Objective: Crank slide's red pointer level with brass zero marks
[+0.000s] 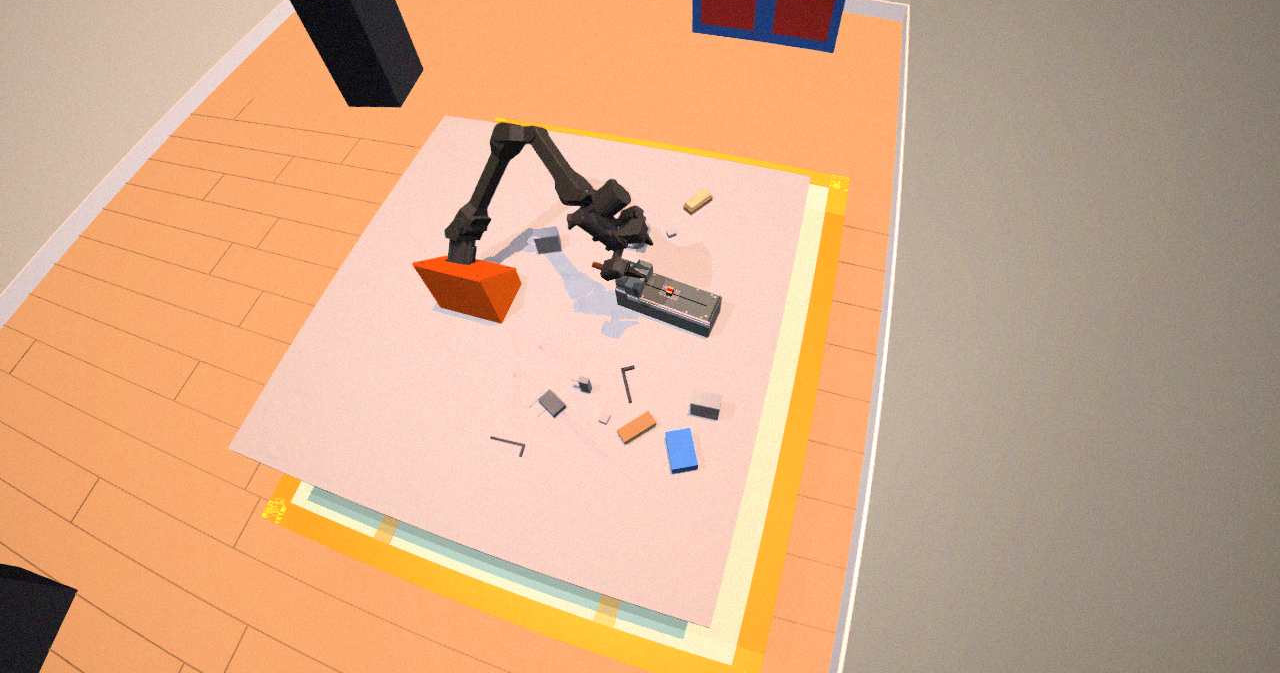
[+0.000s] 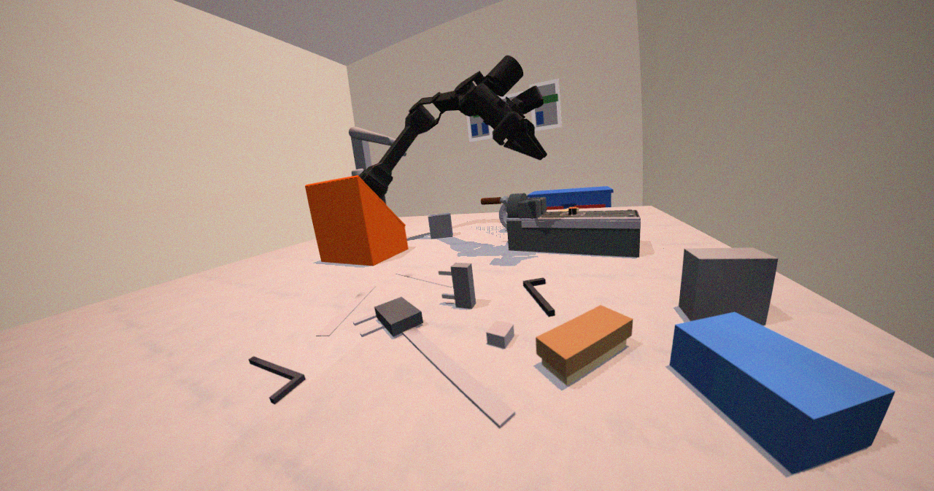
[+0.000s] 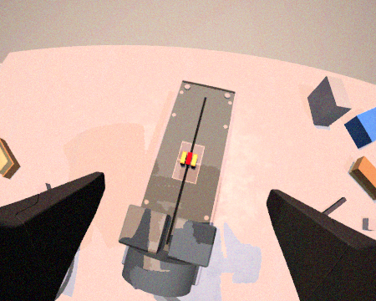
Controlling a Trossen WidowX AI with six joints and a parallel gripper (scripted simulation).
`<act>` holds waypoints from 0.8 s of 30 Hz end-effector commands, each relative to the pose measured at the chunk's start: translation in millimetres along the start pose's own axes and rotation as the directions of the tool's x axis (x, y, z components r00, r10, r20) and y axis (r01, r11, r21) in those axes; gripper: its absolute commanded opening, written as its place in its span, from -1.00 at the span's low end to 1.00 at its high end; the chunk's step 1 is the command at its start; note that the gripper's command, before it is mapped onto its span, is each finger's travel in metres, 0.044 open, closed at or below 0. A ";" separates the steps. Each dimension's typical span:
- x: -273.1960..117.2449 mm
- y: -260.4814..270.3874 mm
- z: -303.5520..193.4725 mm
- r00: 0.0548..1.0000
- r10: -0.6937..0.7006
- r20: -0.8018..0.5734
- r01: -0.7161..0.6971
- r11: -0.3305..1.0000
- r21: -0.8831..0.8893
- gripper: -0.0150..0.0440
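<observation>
Tabletop [image 1: 402, 373] [image 2: 195, 331] [image 3: 263, 71] stands on wooden floor [image 1: 116, 311]; hand [image 1: 633, 255] [image 2: 541, 155] [image 3: 190, 190] gapes open, holding nothing.

From high and far, top looks steeply down; by its clock face, exterior sits low at the tabletop's [image 1: 384, 355] [image 2: 182, 357] [image 3: 271, 142] six, facing twelve; wrist looks down closely toward four; all share the crank-driven slide machine [image 1: 666, 313] [image 2: 574, 238] [image 3: 181, 130]

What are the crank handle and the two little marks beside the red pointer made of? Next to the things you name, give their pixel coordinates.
The handle [image 1: 597, 265] [image 2: 490, 200] looks like matte wood or plastic, judging by its plain reddish-brown surface. The marks [image 3: 183, 158] look like polished brass, given their bright yellow, though paint is possible.
</observation>
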State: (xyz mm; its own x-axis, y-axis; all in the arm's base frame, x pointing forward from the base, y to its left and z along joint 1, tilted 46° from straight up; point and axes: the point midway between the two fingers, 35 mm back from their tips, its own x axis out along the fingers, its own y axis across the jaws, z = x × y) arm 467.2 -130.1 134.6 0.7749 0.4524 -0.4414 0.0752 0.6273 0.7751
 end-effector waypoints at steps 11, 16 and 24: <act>53.0 -8.1 -35.7 1.000 0.024 -0.014 -0.024 1.000 -0.004 1.00; 53.0 -8.1 -35.7 1.000 0.024 -0.014 -0.024 1.000 -0.004 1.00; 53.0 -8.1 -35.7 1.000 0.024 -0.014 -0.024 1.000 -0.004 1.00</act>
State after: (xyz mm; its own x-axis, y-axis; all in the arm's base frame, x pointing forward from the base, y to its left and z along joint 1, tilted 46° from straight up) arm 485.0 -90.6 90.5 0.7693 0.4762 -0.4259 0.0496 0.6202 0.7829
